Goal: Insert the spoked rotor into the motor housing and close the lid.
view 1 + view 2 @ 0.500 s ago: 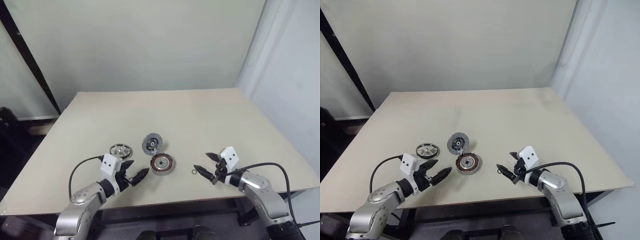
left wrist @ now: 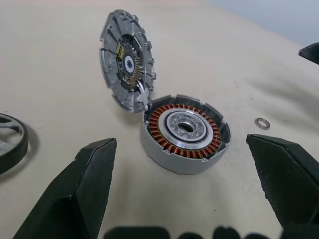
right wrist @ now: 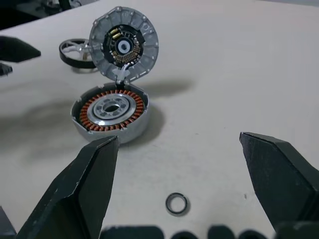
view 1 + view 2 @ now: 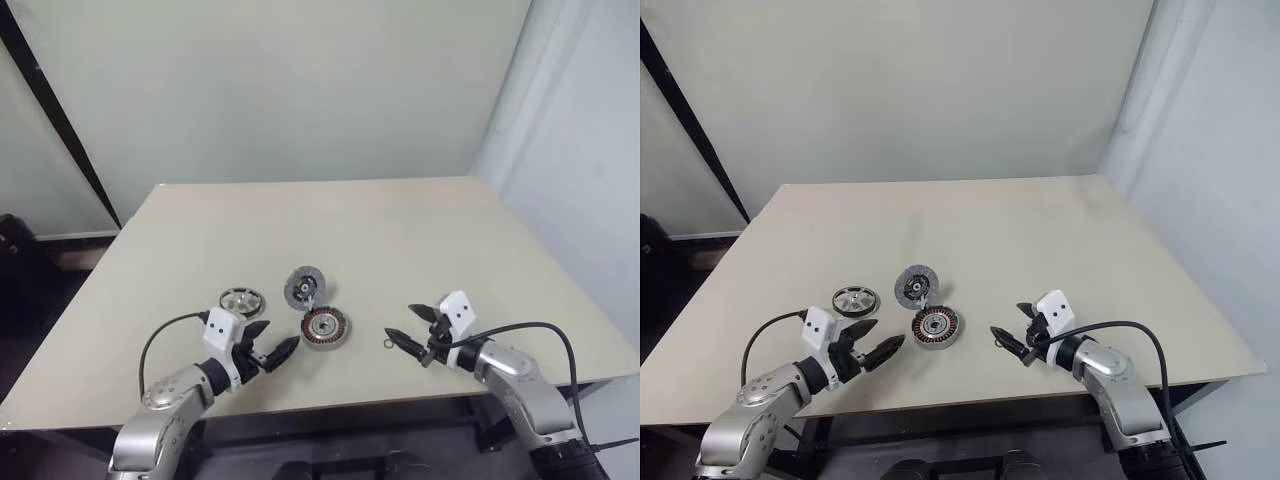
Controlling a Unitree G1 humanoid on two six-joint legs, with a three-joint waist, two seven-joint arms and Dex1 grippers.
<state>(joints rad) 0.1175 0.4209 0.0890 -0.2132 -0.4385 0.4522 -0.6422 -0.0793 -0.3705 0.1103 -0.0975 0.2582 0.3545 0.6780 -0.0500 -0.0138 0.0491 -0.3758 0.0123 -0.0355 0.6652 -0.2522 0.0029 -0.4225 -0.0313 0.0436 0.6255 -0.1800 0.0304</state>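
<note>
- Both grippers are held low over the near part of the table (image 4: 400,230), each with its two black fingers spread wide and nothing between them.
- The left gripper (image 4: 278,336) is pointed toward the middle of the table, with the motor housing (image 4: 325,327) just beyond its fingertips and untouched.
- The right gripper (image 4: 400,322) is aimed inward from the other side, a little farther from the housing, and a small metal ring (image 4: 388,344) is seen flat on the table near its lower fingertip.
- The motor housing is set upright on the table between the two grippers; copper-brown windings around a silver hub are seen inside its grey round wall.
- The lid (image 4: 302,287) is propped up on edge at the housing's far rim, its inner face with a small circuit board turned toward the robot, and thin white wires are seen where it meets the housing.
- The spoked rotor (image 4: 241,300), a silver spoked wheel with a dark rim, is laid flat on the table apart from the housing, to the lid's left and beyond the left gripper.
</note>
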